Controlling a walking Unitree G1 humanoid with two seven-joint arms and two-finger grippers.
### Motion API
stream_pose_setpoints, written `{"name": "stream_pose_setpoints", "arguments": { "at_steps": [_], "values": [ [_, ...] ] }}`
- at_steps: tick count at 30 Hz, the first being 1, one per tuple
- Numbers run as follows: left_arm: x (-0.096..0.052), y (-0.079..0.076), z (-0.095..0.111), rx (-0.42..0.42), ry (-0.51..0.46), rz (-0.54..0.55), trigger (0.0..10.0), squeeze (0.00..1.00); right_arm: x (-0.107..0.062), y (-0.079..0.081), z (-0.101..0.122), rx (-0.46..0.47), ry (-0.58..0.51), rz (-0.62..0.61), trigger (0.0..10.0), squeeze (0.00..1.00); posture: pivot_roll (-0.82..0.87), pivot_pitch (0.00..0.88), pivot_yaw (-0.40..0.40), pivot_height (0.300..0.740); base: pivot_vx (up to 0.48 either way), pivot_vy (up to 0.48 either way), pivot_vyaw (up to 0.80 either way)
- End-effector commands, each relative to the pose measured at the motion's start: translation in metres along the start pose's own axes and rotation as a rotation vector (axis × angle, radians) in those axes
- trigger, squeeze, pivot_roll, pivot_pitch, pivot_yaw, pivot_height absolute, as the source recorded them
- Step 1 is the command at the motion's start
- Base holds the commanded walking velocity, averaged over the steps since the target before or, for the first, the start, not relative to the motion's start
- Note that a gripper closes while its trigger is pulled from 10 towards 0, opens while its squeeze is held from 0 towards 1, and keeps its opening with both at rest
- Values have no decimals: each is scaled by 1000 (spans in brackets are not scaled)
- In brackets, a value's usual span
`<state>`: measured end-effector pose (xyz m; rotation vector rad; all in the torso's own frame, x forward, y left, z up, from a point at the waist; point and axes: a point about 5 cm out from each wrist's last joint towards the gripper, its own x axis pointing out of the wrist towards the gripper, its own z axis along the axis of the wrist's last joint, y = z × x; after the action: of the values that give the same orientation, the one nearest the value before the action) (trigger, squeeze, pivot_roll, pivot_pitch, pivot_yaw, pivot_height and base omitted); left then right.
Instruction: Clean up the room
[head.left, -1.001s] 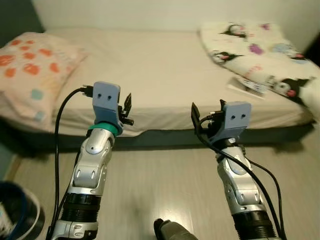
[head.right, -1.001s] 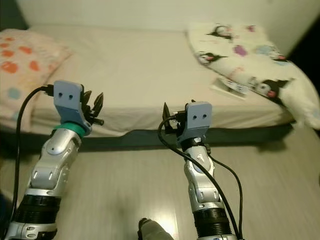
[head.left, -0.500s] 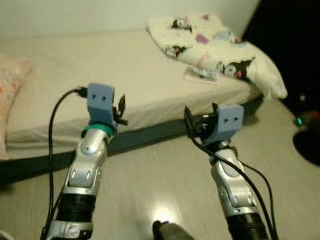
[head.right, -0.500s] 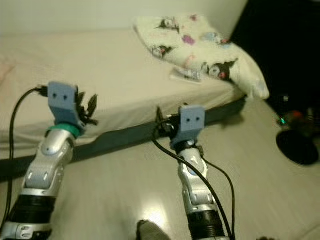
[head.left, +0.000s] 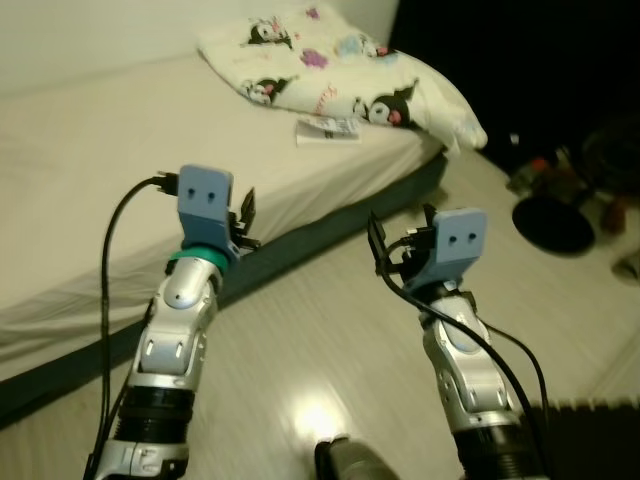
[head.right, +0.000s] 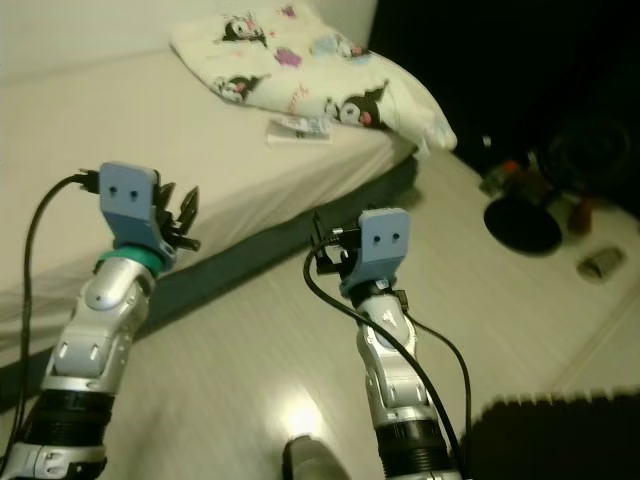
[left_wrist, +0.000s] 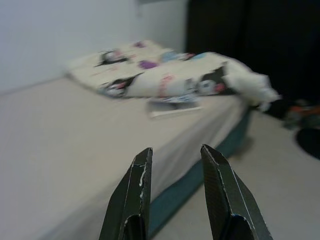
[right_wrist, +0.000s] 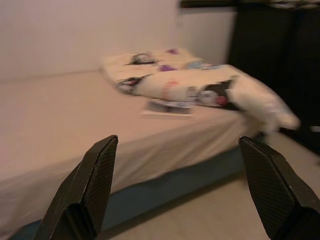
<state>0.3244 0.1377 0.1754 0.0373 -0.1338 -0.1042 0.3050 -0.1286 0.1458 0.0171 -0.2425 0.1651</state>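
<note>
A bed with a beige sheet (head.left: 110, 160) stands ahead and to the left. A white cartoon-print blanket (head.left: 340, 70) is bunched at its far corner, and a flat booklet (head.left: 328, 130) lies on the sheet beside it. My left gripper (head.left: 245, 212) is raised over the bed's near edge, its fingers a narrow gap apart and holding nothing (left_wrist: 175, 152). My right gripper (head.left: 400, 235) hangs over the floor beside the bed, wide open and empty (right_wrist: 177, 141).
A black round base (head.left: 550, 225) and small orange and dark items (head.left: 540, 170) sit on the pale floor at the right, against a dark background. A small grey object (head.right: 600, 262) lies further right. A dark mat (head.left: 590, 440) covers the near right corner.
The camera has swung right: the bed and blanket slid left, the spotted pillow left the picture, and the dark right side with its floor items came in. Both arms keep their pose.
</note>
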Motion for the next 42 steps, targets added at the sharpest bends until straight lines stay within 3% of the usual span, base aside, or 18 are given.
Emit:
{"name": "stream_pose_setpoints", "arguments": {
  "at_steps": [1,20,38,42],
  "values": [
    [-1,-2,-2,-6,8,-14,10000,0,-2,-1,-3,9,18,-4,10000,0,-110,43,15,734,0,0,-788],
    [1,-5,0,39,-17,-26,10000,0,-1,-1,-3,11,16,-15,10000,0,-110,45,21,734,73,0,-790],
    [1,-7,1,46,-22,-35,10000,0,-3,0,-4,-3,14,-20,10000,0,-110,51,25,734,480,0,0],
    [-1,-10,-5,85,-14,-54,10000,0,-3,0,-6,-11,20,-12,10000,0,-109,52,23,734,480,0,0]
  ]
}}
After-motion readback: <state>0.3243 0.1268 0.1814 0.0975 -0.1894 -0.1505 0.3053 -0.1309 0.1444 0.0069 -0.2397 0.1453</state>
